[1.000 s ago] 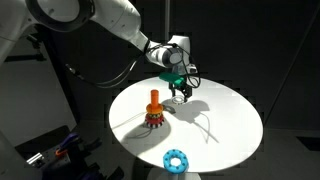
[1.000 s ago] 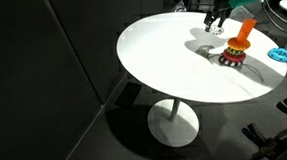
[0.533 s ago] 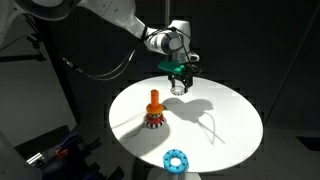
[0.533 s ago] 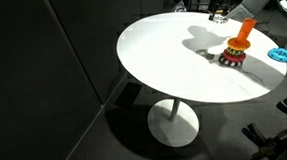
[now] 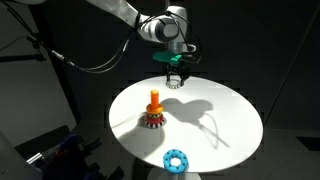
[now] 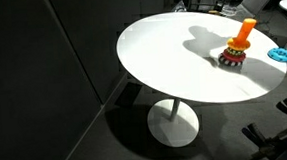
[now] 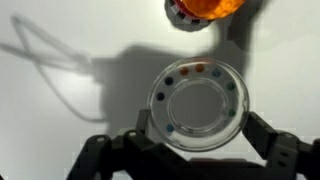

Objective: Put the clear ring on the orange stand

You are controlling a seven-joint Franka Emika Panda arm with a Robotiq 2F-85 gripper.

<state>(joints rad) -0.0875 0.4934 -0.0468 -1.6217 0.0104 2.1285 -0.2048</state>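
The table (image 6: 162,49) has a white top, smooth, with a matt to satin finish; shadows fall soft on it, with no sharp reflection. The clear ring (image 7: 200,105) is transparent plastic, glossy, with small coloured dots set in its rim. The orange stand (image 5: 153,108) has a smooth orange peg with a slight sheen, plastic by its look; its base bears red, white and dark markings. The blue ring (image 5: 176,160) is bright, smooth plastic. The gripper (image 7: 200,122) has dark, matt fingers (image 7: 270,142); their material cannot be told. The arm (image 5: 122,10) has a white, smooth, glossy shell.
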